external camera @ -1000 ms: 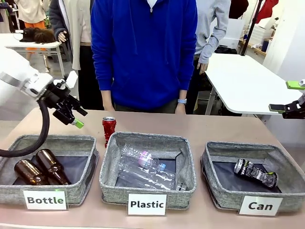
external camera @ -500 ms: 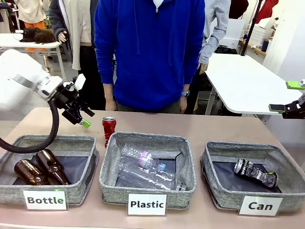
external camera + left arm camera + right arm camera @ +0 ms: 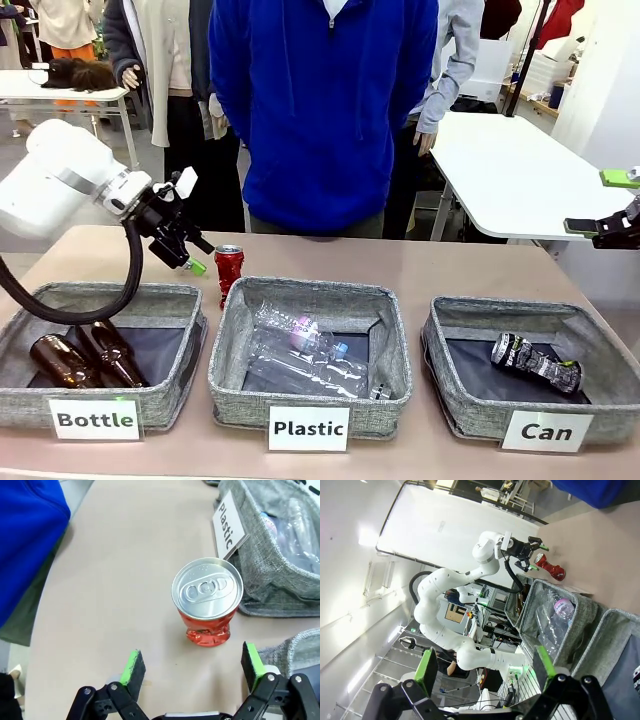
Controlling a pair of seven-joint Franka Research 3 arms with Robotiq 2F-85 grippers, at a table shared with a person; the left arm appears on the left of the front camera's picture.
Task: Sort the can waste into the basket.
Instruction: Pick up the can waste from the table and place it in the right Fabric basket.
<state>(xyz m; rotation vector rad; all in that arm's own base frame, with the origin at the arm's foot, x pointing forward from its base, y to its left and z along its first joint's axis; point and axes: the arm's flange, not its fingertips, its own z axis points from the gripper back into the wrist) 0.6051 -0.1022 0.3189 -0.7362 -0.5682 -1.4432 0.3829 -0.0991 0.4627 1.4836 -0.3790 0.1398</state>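
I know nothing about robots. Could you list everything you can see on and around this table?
Table: one, tan, between robot and person.
Bottle basket: one, grey, near left.
Plastic basket: one, grey, near middle.
Can basket: one, grey, near right.
Brown bottles: two, lying in the Bottle basket.
Clear plastic bottles: at least two, lying in the Plastic basket.
Black-and-silver can: one, lying in the Can basket.
Red can: one, silver top, upright behind the baskets.
Person: one, blue top, far side.
Left gripper: black, green pads, open, beside the red can.
Right gripper: black, green pads, open, far right.
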